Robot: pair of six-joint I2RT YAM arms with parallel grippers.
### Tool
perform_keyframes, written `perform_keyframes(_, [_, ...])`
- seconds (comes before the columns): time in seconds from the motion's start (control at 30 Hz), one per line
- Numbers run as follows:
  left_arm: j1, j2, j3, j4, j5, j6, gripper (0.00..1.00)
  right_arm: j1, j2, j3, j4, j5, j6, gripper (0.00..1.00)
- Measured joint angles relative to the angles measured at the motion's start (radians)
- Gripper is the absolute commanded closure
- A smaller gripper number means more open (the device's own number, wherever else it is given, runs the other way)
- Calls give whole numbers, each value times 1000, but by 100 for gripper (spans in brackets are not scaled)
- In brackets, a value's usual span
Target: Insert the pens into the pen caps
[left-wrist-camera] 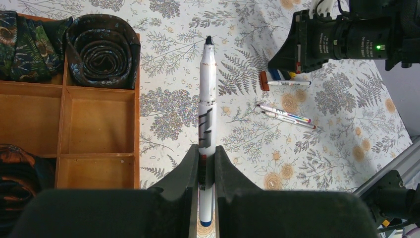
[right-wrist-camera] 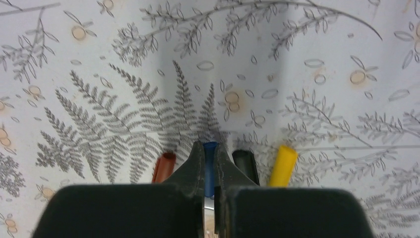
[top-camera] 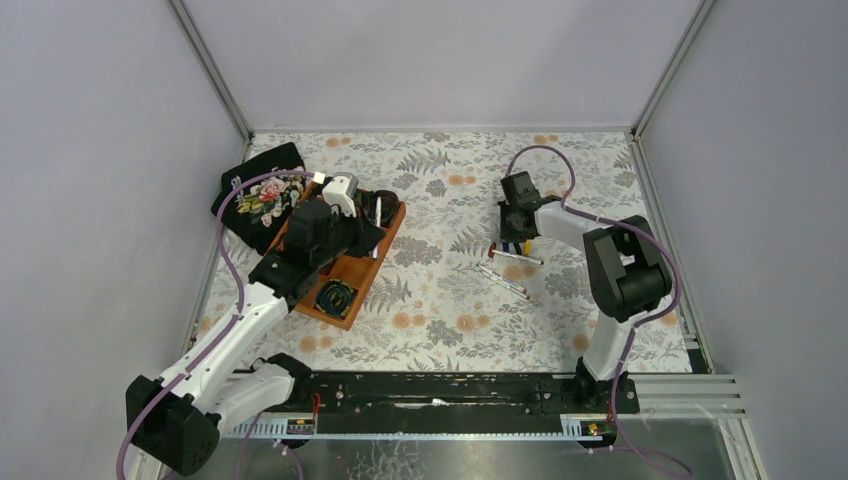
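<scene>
My left gripper (left-wrist-camera: 203, 151) is shut on a pen (left-wrist-camera: 207, 114) with a white barrel, a blue rear end and a dark tip pointing away; it is held above the table by the tray (top-camera: 375, 210). My right gripper (right-wrist-camera: 210, 148) is down at the table (top-camera: 515, 235), shut on the blue cap (right-wrist-camera: 210, 161). The red cap (right-wrist-camera: 164, 167) lies to its left. The black cap (right-wrist-camera: 245, 163) and yellow cap (right-wrist-camera: 283, 165) lie to its right. Three more pens lie on the table: one with a red-brown end (left-wrist-camera: 285, 83) and two side by side (left-wrist-camera: 286, 116), which also show in the top view (top-camera: 503, 280).
A wooden compartment tray (top-camera: 385, 250) with rolled ties (left-wrist-camera: 103, 49) lies under my left arm. A black floral pouch (top-camera: 262, 195) lies behind it at the left wall. Metal frame rails edge the table on the right and front.
</scene>
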Motion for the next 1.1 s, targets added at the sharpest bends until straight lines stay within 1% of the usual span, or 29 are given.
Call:
perform_keyframes(0.13, [0,-3,0,0,-1,0,100,0,-49,-11,-56,1,2,100])
perform_keyframes(0.27, [0,-11,0,0,-6,0,100,0,-167,-10,-92,-10,11,100])
perform_keyframes(0.4, [0,-22,-6,6,-2,-5,100,0,-302,-5,-94,-75,35,100])
perform_keyframes(0.5, [0,-35,-24,24,31,-17,100,0,-382,-8,-86,-164,65,100])
perform_keyframes(0.63, [0,-39,-51,78,122,-44,100,0,-483,-51,-27,-327,138,100])
perform_keyframes(0.77, [0,-39,-58,126,210,-60,100,2,-569,-115,40,-457,219,100])
perform_keyframes(0.9, [-10,-39,-60,156,253,-65,100,9,-646,-187,116,-531,308,100])
perform_keyframes(0.97, [-28,-39,-63,163,256,-66,100,18,-680,-238,189,-567,359,100])
perform_keyframes(1.1, [-84,-39,-63,163,275,-63,100,50,-687,-274,270,-610,433,100])
